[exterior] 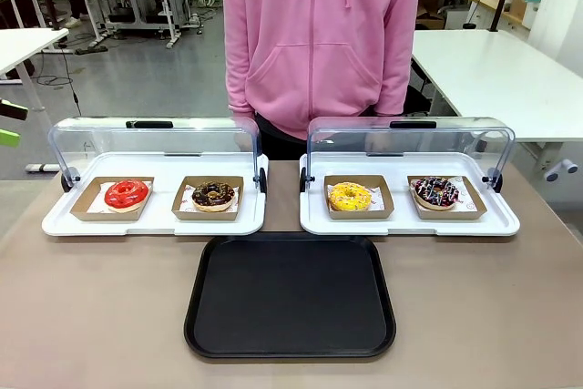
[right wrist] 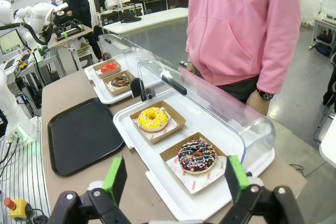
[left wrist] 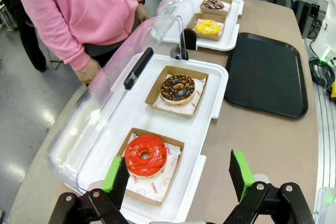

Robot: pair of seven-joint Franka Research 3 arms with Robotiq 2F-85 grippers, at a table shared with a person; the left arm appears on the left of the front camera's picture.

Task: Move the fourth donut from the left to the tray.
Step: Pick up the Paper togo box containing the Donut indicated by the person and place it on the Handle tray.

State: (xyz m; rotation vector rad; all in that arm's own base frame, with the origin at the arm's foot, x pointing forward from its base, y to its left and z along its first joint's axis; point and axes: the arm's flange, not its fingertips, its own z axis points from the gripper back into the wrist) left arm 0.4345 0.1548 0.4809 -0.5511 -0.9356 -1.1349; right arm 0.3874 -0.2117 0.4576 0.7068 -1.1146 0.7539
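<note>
Four donuts sit in brown cardboard holders on two white display trays, both clear lids raised toward the person at the far side.

**Target.** The fourth donut [exterior: 435,192], chocolate-glazed with white and pink sprinkles, lies in the rightmost holder [exterior: 474,209] on the right display tray [exterior: 410,226]. The yellow donut [exterior: 350,196] is just beside it on its left. The black tray [exterior: 290,296] lies bare at the near middle of the table, apart from both display trays.

**Tools.** The right gripper [right wrist: 176,179] hangs high off to the right of the right display tray, jaws at full spread and holding nothing, with the target just ahead of it. The left gripper [left wrist: 177,171] is likewise wide open and empty, off to the left of the red donut [left wrist: 145,155] at the far end of the row.

**Recommendation.**
- The right arm is judged the proper one for the pick, being nearest.
- Come down from the near side to stay clear of the raised lid [exterior: 410,138].
- Close on the holder's opposite walls rather than on the glaze, which would likely smear. The cardboard may buckle, so use a modest squeeze.
- Lift above the display tray's rim before travelling toward the middle.
- Set the holder flat on the black tray and release only once it rests there.

**Risk.** Nudging the yellow donut's holder.
</note>
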